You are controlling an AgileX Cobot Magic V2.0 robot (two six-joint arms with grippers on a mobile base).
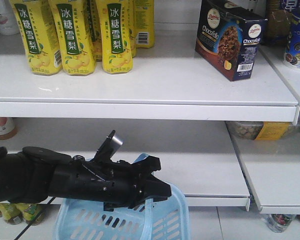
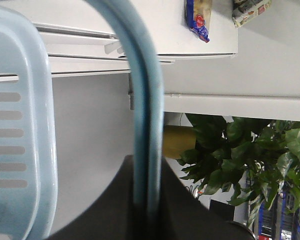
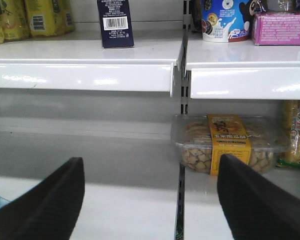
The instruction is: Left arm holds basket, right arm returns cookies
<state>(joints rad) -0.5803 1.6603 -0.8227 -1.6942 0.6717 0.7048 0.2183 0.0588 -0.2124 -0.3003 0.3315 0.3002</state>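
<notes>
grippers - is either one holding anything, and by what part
The left gripper holds the basket by its pale blue handle. The right gripper is open and holds nothing; the cookies stand on the shelf.

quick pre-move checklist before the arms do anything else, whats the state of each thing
1. Cookies on the top shelf: ok, the box stands upright right of the yellow bottles.
2. Right hand empty: ok, fingers spread wide with nothing between them.
3. Right hand clear of the box: ok, it faces the lower shelf, well below.
4. Left hand on the basket handle: ok, the handle runs through its grip.
5. Basket empty: cannot tell, its inside is mostly hidden.
6. Basket level: cannot tell from these views.
</notes>
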